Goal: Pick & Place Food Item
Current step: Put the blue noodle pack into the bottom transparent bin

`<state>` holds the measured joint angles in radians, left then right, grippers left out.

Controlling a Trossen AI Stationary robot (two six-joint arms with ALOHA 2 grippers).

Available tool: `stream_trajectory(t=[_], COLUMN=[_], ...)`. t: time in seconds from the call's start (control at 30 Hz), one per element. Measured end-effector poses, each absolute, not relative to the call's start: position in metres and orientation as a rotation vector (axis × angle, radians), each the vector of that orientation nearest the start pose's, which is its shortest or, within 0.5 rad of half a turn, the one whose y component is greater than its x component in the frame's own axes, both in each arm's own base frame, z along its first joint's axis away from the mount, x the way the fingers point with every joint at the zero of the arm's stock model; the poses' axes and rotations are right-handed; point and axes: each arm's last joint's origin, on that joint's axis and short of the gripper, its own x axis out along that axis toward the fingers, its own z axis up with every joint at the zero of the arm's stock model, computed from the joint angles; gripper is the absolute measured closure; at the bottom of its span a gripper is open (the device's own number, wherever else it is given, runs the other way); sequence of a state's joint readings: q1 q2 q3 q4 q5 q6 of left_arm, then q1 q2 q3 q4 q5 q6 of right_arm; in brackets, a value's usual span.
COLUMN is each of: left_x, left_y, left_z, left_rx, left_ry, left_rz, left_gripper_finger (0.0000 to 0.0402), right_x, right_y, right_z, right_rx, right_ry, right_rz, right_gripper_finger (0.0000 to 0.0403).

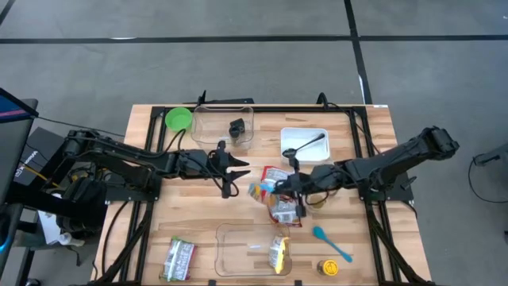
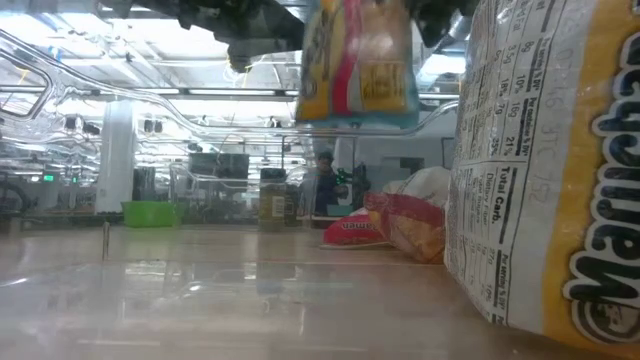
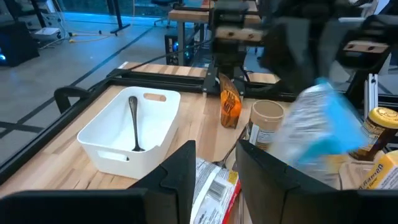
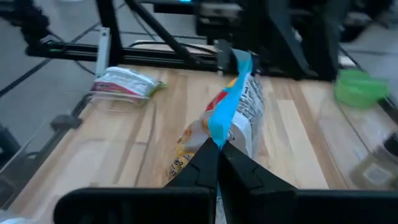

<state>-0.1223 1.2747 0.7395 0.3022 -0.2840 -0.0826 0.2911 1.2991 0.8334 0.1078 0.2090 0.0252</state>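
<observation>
Right gripper [image 1: 279, 185] is at table centre, its fingers pinched together on the blue edge of a snack packet [image 1: 262, 189]. In the low view the packet [image 2: 357, 62] hangs clear of the table surface. Left gripper [image 1: 238, 168] is just beside it, fingers apart and holding nothing. Red snack bags [image 1: 279, 199] lie under the right arm. A clear container [image 1: 242, 248] at the near table edge holds a noodle packet [image 1: 279, 254]. A white bin [image 1: 304, 145] contains a black spoon [image 1: 309, 144].
</observation>
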Motion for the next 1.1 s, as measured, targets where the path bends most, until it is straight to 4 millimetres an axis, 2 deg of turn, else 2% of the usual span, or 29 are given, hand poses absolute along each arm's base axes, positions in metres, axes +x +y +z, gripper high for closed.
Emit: stream_trajectory(t=[0.3, 0.47, 0.93, 1.1], left_x=[0.276, 0.276, 0.276, 0.276], left_y=[-0.026, -0.026, -0.026, -0.026], left_z=[0.260, 0.260, 0.260, 0.260], left_rx=[-0.034, -0.033, -0.034, -0.034], left_ry=[0.229, 0.229, 0.229, 0.226], left_rz=[0.171, 0.171, 0.171, 0.171], left_gripper_finger=[0.0293, 0.0293, 0.0293, 0.0293], right_x=[0.270, 0.270, 0.275, 0.283], right_y=[0.101, 0.109, 0.104, 0.102], right_z=[0.278, 0.282, 0.286, 0.284], right_rx=[-0.200, -0.207, -0.189, -0.185], right_ry=[0.308, 0.277, 0.205, 0.161], right_rz=[0.191, 0.311, 0.486, 0.567], right_gripper_finger=[0.0403, 0.0403, 0.0403, 0.0403])
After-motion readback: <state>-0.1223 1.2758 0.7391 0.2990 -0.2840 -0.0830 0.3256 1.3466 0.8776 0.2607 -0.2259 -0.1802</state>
